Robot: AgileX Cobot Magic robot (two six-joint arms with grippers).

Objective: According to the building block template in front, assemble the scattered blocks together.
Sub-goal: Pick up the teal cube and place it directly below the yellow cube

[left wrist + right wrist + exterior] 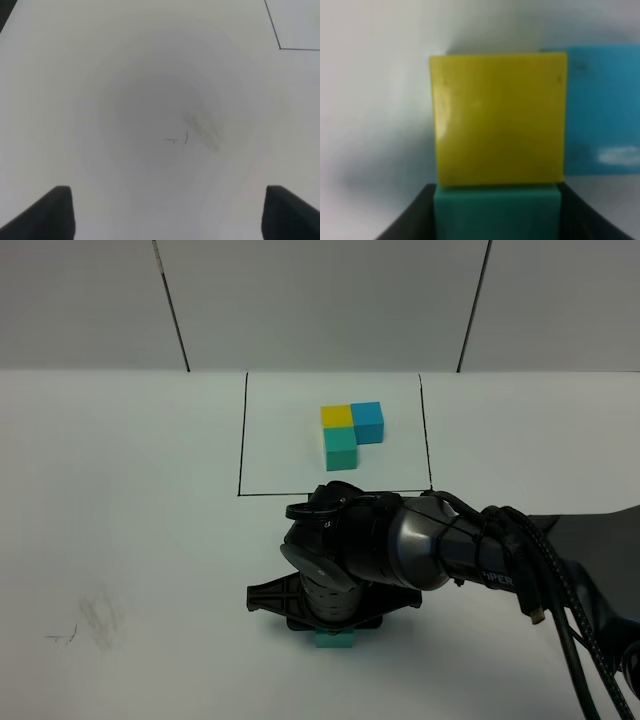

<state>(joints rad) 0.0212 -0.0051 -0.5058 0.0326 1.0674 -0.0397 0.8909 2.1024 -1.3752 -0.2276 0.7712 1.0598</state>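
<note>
White bench; right tool pinching matte teal-green cube against yellow cube; left tool spread.

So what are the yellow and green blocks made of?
The yellow block looks like smooth painted wood or hard plastic: flat faces, crisp edges, a soft sheen. The green block between the right fingers looks the same kind, duller. The close view is too blurry to be sure.
</note>
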